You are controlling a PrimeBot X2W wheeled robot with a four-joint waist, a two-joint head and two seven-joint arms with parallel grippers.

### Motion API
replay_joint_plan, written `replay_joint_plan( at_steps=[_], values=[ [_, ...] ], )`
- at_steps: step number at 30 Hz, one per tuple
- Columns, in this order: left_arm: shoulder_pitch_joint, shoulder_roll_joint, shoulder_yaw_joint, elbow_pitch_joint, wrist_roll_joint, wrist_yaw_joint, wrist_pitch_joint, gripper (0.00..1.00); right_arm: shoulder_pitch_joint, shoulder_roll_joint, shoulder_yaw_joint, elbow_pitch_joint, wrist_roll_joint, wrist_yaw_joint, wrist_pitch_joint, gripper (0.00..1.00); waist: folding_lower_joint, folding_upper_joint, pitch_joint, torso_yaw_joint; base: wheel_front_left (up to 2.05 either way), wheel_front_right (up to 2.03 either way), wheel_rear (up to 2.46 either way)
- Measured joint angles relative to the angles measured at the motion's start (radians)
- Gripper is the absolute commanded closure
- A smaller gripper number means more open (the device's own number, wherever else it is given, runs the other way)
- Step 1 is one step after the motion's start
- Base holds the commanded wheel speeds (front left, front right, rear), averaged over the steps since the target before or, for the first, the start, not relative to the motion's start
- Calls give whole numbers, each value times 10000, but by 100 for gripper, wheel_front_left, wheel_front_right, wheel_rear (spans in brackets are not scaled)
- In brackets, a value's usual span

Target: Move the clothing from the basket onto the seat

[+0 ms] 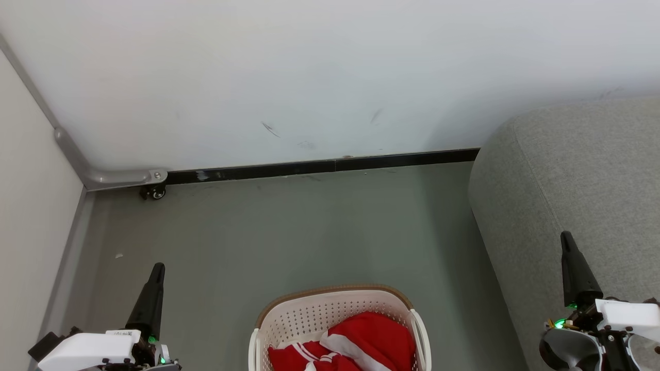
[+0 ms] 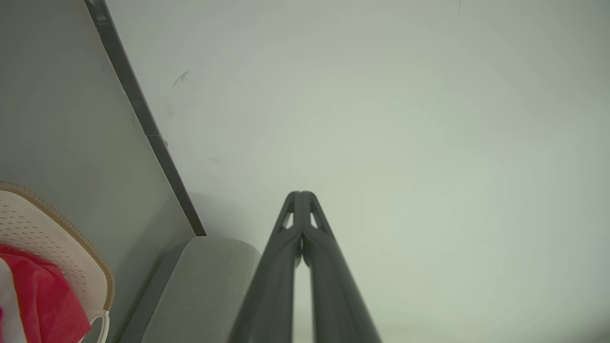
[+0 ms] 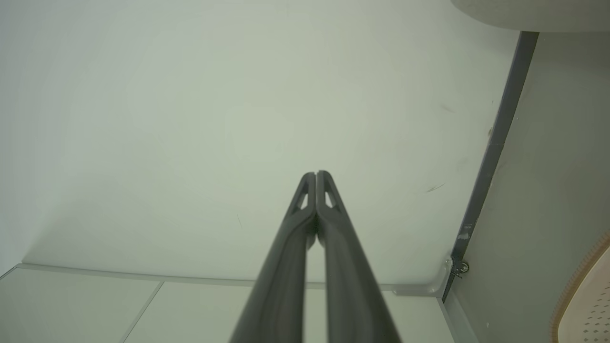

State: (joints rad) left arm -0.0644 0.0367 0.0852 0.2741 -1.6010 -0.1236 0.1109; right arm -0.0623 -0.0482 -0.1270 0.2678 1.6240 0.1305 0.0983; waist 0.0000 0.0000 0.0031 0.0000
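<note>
The basket (image 1: 330, 301), cream-white with a brown rim, stands on the floor at the bottom centre of the head view. Red clothing (image 1: 361, 340) with white stripes lies heaped inside it. The grey seat (image 1: 577, 175) rises at the right. My left gripper (image 1: 157, 268) is shut and empty at the lower left, apart from the basket. My right gripper (image 1: 566, 237) is shut and empty at the lower right, over the seat's edge. In the left wrist view the shut gripper (image 2: 301, 194) points at the wall, with the basket (image 2: 62, 238), the clothing (image 2: 43, 295) and the seat (image 2: 200, 281) at the lower left. The right wrist view has the shut gripper (image 3: 316, 174) and the basket's rim (image 3: 579, 286).
A white wall (image 1: 330, 77) with a black skirting strip (image 1: 319, 167) closes the far side. A pale panel (image 1: 31, 206) on a grey frame with a small caster (image 1: 154, 191) bounds the left. Grey floor (image 1: 289, 232) lies between basket and wall.
</note>
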Motion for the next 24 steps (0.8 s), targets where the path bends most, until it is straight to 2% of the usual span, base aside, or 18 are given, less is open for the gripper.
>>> replay_joint_plan(
  at_steps=[17,18,24],
  values=[
    [0,0,0,0,0,0,0,100,0,2,-2,0,-54,0,0,100,0,0,0,0,0,0,0],
    [0,0,0,0,0,0,0,0,0,2,-2,0,-54,0,0,0,0,0,0,0,0,0,0],
    [368,-199,-36,596,6,6,-8,0,523,178,40,543,-50,0,-4,0,0,0,1,-1,0,0,0]
  ],
)
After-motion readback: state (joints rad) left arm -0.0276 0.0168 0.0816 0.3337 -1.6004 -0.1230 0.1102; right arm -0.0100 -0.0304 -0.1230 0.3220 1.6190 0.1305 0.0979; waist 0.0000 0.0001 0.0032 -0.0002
